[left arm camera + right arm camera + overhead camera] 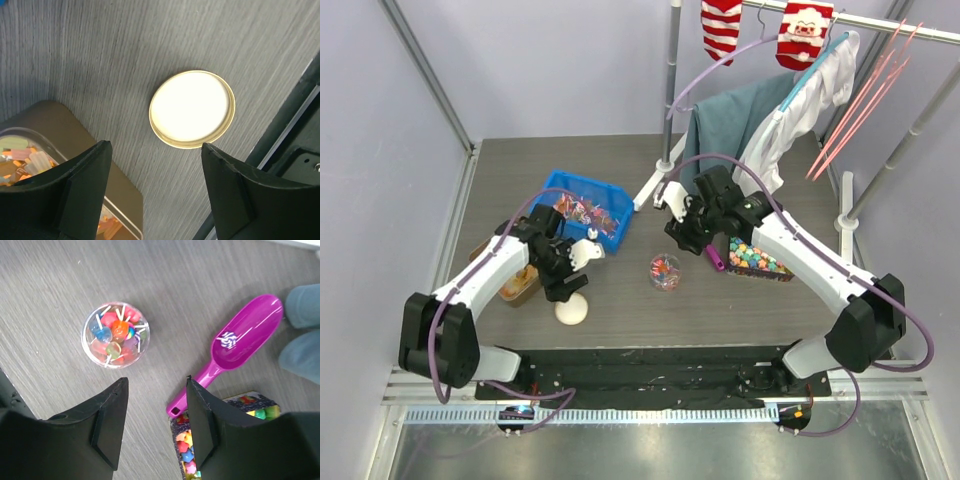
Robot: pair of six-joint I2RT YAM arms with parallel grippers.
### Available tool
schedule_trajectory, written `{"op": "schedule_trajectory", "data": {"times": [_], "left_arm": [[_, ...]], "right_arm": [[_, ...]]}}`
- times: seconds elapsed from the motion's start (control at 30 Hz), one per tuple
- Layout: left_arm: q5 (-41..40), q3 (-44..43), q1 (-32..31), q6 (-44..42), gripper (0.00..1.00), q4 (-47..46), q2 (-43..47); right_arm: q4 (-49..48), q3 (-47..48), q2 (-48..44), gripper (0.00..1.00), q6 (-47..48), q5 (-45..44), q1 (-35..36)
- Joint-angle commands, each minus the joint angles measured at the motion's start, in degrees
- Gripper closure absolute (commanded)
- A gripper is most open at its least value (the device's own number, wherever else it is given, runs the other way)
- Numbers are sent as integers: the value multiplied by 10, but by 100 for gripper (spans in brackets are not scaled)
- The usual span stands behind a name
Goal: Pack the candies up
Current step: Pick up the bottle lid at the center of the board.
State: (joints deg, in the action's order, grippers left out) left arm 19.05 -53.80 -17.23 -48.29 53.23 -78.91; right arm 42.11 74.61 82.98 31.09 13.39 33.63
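1. The left end effector (155, 147) hovers with its jaws spread wide and nothing between them. The round cream lid (192, 107) lies flat on the table (150, 45), below and just ahead of the fingertips, offset toward the right-hand finger in the wrist view.
2. The step in hand looks like picking up that lid. Centre the lid between the fingers first, then descend.
3. The lid looks thin and nearly as wide as the gap, so margin is small. Grip across the rim and close slowly so it does not skid.
4. Stay off the brown box (65, 130) lying just beside the other finger.
5. The right end effector (156, 381) is also spread and empty. The candies (117, 332) sit in a clear cup (84, 337) ahead of its left-hand finger, and a purple scoop (250, 320) holding one striped sweet lies ahead of the other.
6. Keep that arm clear of the cup when the lid arrives.
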Motion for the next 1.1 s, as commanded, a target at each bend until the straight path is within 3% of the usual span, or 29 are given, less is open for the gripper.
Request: {"op": "schedule_trajectory", "data": {"times": [0.0, 0.27, 0.53, 1.07], "left_arm": [[8, 5, -14, -49, 25, 43, 44], [-81, 91, -89, -73, 26, 32, 97], [-98, 155, -102, -71, 28, -16, 139], [-144, 186, -149, -74, 36, -95, 105]], "right_arm": [[-4, -24, -13, 46, 16, 13, -1], [-15, -39, 17, 46, 20, 5, -1], [-17, -40, 32, 46, 10, -2, -1], [-18, -50, 19, 46, 14, -8, -1]]}}
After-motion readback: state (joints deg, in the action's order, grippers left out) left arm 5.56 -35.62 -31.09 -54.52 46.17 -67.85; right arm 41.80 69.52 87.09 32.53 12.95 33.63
